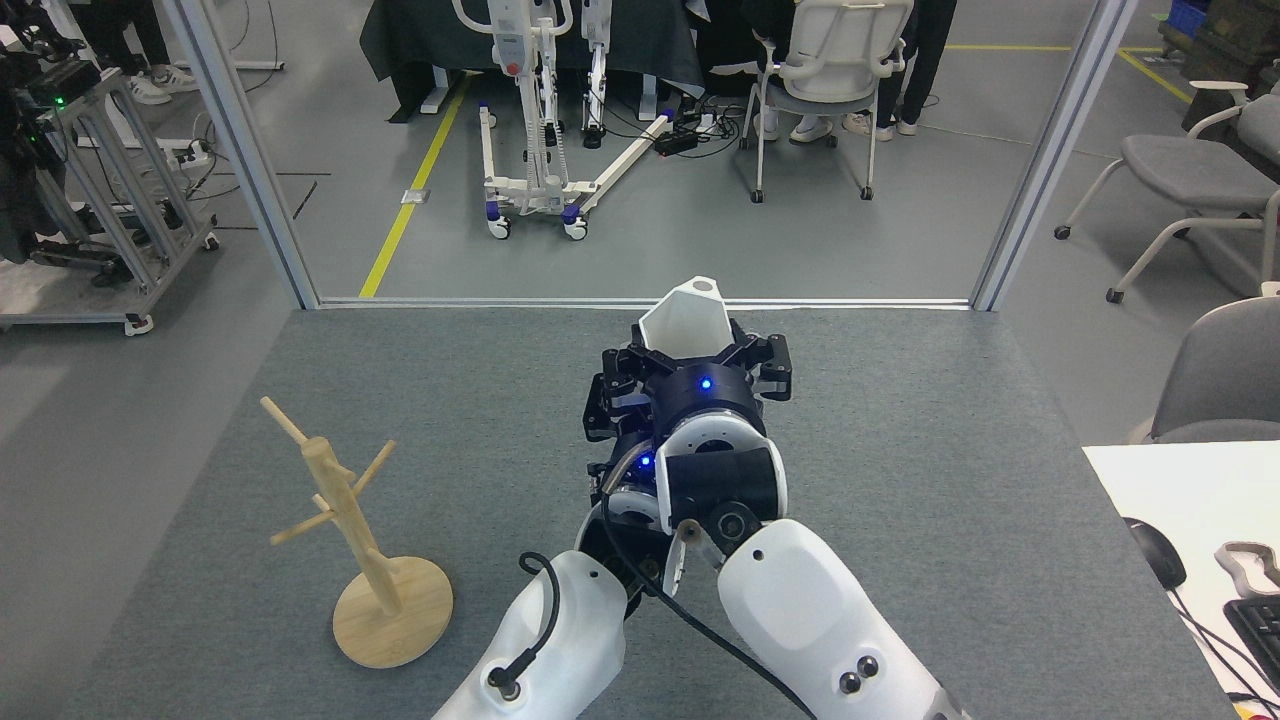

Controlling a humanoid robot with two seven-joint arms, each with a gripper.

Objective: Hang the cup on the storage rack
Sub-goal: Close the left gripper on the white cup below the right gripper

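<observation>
Grey-felted tabletop (900, 480): right gripper (690, 350) pinches the faceted white cup (680, 320) at twelve o'clock (left gripper (608, 405) unreadable); carry phase, next threading its tab-hole onto the mug tree (345, 500), eight o'clock.

Beyond the grey felt table (900, 480), grey floor (700, 240) carries a yellow line (415, 180) and wheeled chairs (820, 90).

Right tool (688, 352) grips cup (683, 318) (handle up); storage rack (355, 540) apart, left.
</observation>
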